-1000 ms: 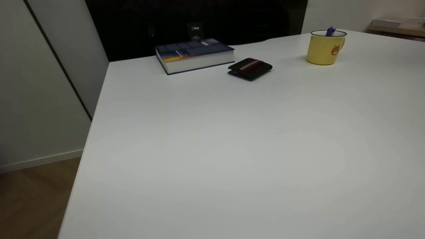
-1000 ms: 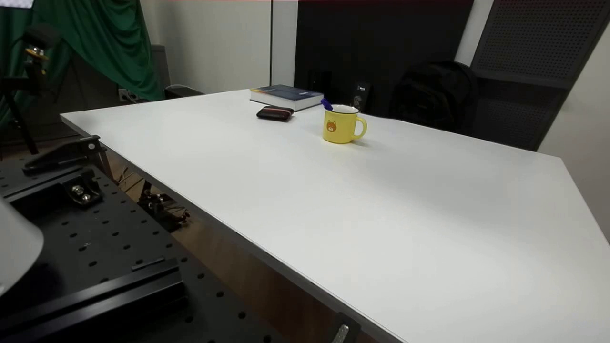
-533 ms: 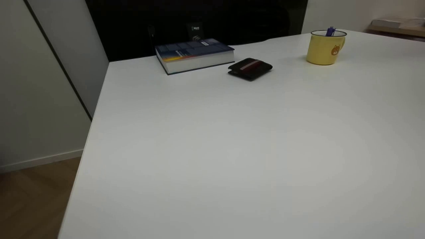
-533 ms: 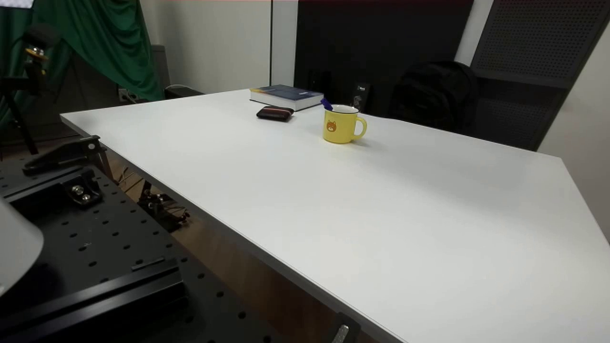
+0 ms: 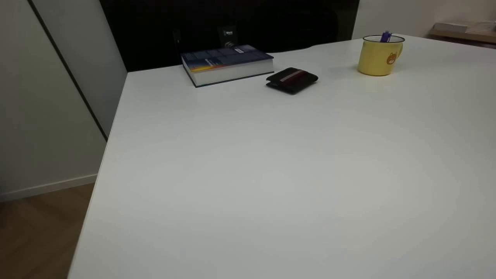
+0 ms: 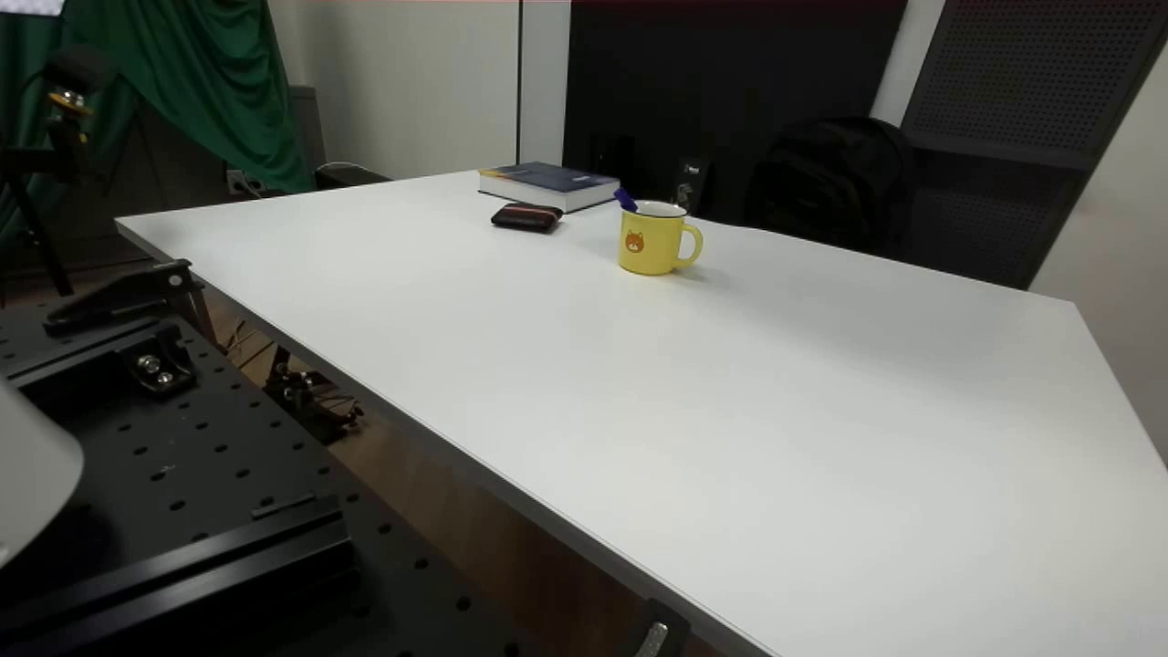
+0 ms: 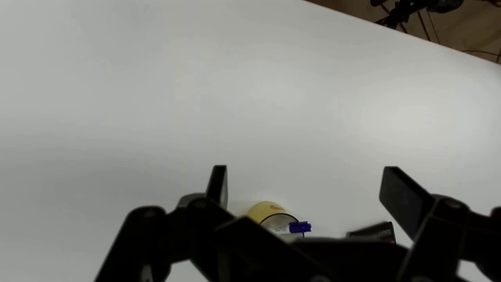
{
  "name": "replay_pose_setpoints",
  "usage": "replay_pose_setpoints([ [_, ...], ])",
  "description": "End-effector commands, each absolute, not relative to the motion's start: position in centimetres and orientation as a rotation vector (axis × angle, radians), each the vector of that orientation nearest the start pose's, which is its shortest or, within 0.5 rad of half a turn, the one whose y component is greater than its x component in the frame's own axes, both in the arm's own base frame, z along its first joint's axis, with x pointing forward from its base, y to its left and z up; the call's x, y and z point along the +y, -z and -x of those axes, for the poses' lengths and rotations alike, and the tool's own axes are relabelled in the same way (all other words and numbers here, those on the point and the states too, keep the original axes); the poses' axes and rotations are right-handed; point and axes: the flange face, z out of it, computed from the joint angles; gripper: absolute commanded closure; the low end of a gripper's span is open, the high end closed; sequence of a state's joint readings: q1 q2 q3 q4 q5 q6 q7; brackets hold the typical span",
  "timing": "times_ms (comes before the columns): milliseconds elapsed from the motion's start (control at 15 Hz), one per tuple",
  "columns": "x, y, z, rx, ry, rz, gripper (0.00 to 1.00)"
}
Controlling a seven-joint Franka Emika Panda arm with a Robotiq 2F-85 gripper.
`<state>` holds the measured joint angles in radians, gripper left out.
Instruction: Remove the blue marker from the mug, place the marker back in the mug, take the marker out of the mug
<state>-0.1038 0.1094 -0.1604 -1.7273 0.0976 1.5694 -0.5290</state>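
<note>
The yellow mug (image 5: pixel 376 60) stands upright on the white table at the back right of an exterior view; it shows near the middle of another exterior view (image 6: pixel 650 248). The blue marker leans inside it, its dark blue cap (image 5: pixel 386 37) sticking up over the rim; the cap also shows in the exterior view (image 6: pixel 625 201). In the wrist view the mug (image 7: pixel 260 211) and the marker cap (image 7: pixel 300 227) lie low, partly hidden by the gripper body. My gripper (image 7: pixel 305 167) is wide open and empty, touching neither. It is out of sight in both exterior views.
A dark wallet (image 5: pixel 292 80) lies on the table (image 5: pixel 248 174) near the mug, with a thick blue book (image 5: pixel 228 64) behind it; both also show in the exterior view, wallet (image 6: pixel 527 216) and book (image 6: pixel 549 187). A table edge (image 7: pixel 403 33) crosses the wrist view's upper right.
</note>
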Motion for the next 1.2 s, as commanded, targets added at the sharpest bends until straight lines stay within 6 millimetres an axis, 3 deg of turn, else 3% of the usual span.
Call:
replay_pose_setpoints([
  [0, -13.3, -49.2, -55.1, -0.373, -0.321, 2.925, 0.00],
  [600, -13.5, -49.2, -55.1, -0.369, -0.325, 2.923, 0.00],
  [733, -12.2, -47.3, -55.9, -0.427, -0.375, 2.902, 0.00],
  [1133, -5.9, -39.1, -57.9, -0.595, -0.509, 2.830, 0.00],
])
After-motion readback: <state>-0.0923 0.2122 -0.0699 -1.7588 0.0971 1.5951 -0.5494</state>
